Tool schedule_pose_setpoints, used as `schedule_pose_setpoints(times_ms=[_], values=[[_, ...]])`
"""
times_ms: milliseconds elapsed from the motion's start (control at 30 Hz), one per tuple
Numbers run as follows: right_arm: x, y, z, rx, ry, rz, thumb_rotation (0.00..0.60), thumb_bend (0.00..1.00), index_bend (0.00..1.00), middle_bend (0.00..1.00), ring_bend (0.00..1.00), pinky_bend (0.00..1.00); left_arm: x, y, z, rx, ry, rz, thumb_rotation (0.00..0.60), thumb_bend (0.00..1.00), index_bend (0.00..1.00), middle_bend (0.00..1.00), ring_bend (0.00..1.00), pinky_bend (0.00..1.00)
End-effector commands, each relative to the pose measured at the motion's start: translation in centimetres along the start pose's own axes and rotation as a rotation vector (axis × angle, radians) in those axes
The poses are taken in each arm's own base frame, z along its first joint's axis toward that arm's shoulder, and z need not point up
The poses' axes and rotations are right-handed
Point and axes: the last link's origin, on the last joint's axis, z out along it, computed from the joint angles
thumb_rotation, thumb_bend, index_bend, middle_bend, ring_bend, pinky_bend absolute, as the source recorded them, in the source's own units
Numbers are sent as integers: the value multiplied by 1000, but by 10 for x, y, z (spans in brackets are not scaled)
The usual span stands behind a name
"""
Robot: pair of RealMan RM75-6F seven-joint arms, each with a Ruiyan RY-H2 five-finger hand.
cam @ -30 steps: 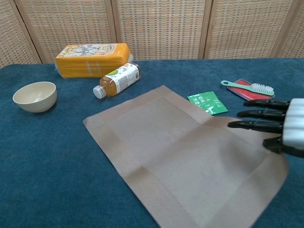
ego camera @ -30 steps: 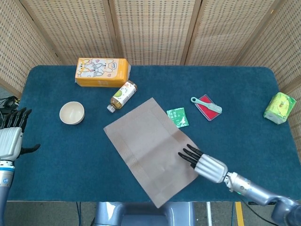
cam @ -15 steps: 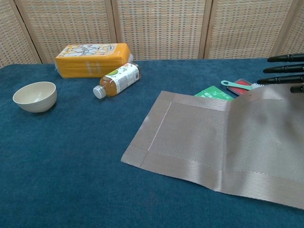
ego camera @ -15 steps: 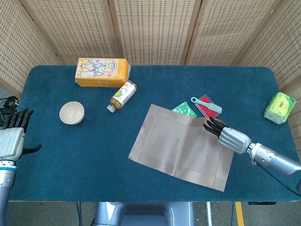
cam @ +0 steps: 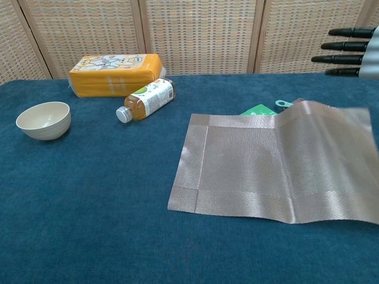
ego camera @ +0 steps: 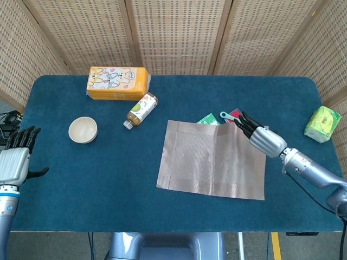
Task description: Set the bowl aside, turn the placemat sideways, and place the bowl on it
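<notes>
Blue carpet-like surface [ego camera: 81, 179] carries all items. Nearest the robot, the left hand [ego camera: 13, 162] sits at the near left edge in the head view, fingers straight and apart, holding nothing; it is outside the chest view.

The grey-brown woven rectangular placemat [ego camera: 211, 160] lies right of centre with its long side running left to right. Its left part lies flat; its far right corner is raised off the surface in a soft fold, as the chest view [cam: 266, 163] shows.

The right hand [ego camera: 259, 136] is above that far right corner, fingers extended, slightly spread and pointing left. In the chest view the hand [cam: 352, 52] is clear of the placemat, so it holds nothing.

The small cream ceramic bowl [ego camera: 83, 130] stands upright at the left, well apart from the placemat.

Just behind the placemat's far edge, a green sachet [ego camera: 209, 119], a mint-green brush [ego camera: 226, 116] and a red flat case [ego camera: 235, 114] are partly hidden. A yellow-green packet [ego camera: 322, 124] lies at the right edge.

Farther back, a plastic bottle of amber liquid [ego camera: 141, 109] lies on its side, just in front of an orange rectangular package [ego camera: 118, 83].
</notes>
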Motion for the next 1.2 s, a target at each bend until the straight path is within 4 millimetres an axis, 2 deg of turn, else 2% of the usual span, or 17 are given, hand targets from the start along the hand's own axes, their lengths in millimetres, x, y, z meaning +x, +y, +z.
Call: schedule_pose_setpoints(times_ms=[33,200,267,333,367,500,600,733,900,1200], values=[[8,16,-27,-222,28,221,600,0,0,0,0,0,-4,4,2,-28,-2,8,600,0,0,0,0,0],[13,20,-61,-428,9,543,600,0,0,0,0,0,-9,12,8,-101,14,-3,600,0,0,0,0,0],[16,16,-77,-514,-17,732,600,0,0,0,0,0,-12,20,14,-166,33,-6,600,0,0,0,0,0],[21,9,-96,-603,-56,948,600,0,0,0,0,0,-18,35,23,-270,37,-4,600,0,0,0,0,0],[24,7,-100,-619,-70,989,600,0,0,0,0,0,-21,38,27,-298,33,-6,600,0,0,0,0,0],[39,-11,-125,-703,-146,1166,600,0,0,0,0,0,-29,75,43,-502,-50,-41,600,0,0,0,0,0],[50,-23,-135,-733,-163,1234,600,0,0,0,0,0,-33,98,53,-624,-61,-13,600,0,11,0,0,0],[64,-37,-145,-791,-163,1283,600,0,0,0,0,0,-42,132,64,-781,-56,85,600,0,92,0,0,0],[79,-48,-149,-836,-160,1316,600,0,0,0,0,0,-62,179,69,-966,-56,197,600,0,143,0,0,0],[81,-49,-150,-825,-177,1308,600,0,0,0,0,0,-103,230,73,-1141,-71,305,600,0,164,0,0,0]])
